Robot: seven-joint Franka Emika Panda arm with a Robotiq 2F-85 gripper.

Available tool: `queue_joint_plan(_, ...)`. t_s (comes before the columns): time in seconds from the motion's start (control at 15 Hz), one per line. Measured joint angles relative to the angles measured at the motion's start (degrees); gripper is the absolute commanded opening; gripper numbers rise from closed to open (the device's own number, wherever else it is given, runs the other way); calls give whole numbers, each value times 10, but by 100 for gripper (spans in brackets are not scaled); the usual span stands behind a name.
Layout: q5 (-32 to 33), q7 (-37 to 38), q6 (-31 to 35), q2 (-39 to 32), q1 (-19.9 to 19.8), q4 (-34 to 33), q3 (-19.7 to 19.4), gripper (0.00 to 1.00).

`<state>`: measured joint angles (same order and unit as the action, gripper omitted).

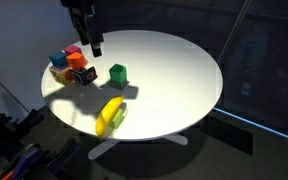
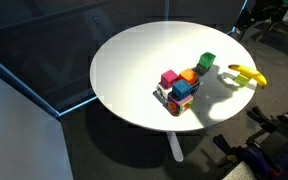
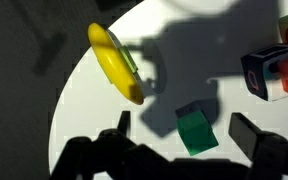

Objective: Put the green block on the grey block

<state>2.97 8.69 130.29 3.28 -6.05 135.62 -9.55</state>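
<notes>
The green block point(image 3: 195, 131) is a small bright green cube standing alone on the white round table point(image 1: 174, 70). It shows in both exterior views point(image 1: 117, 73) point(image 2: 206, 62). My gripper point(image 3: 182, 122) is open and empty above it, and the block lies between the two dark fingers in the wrist view. In an exterior view the gripper point(image 1: 93, 44) hangs above the table near the block cluster. I cannot pick out the grey block; it may be hidden within the cluster of coloured blocks point(image 1: 72, 65) point(image 2: 179, 88).
A large yellow-green banana-shaped thing point(image 1: 111, 115) point(image 2: 247, 74) point(image 3: 116, 62) lies near the table edge beside the green block. A dark cube with pale edges point(image 3: 261, 72) and an orange one sit at the right of the wrist view. Dark floor surrounds the table.
</notes>
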Motion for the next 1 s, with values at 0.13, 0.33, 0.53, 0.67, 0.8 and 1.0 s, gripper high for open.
queue_joint_plan(0.13, 0, 2, -1, 23, -4, 13, 0, 100)
queue_joint_plan(0.33, -6, 10, -14, 56, -5, 27, 0, 100)
queue_joint_plan(0.53, -25, 8, -25, 88, -5, 40, 3, 100)
queue_joint_plan(0.67, -37, 1, -26, 109, -4, 50, 6, 100)
queue_joint_plan(0.8, -43, -13, -30, 130, -2, 58, 11, 100)
queue_joint_plan(1.0, -45, -47, -44, 160, 6, 67, 19, 100)
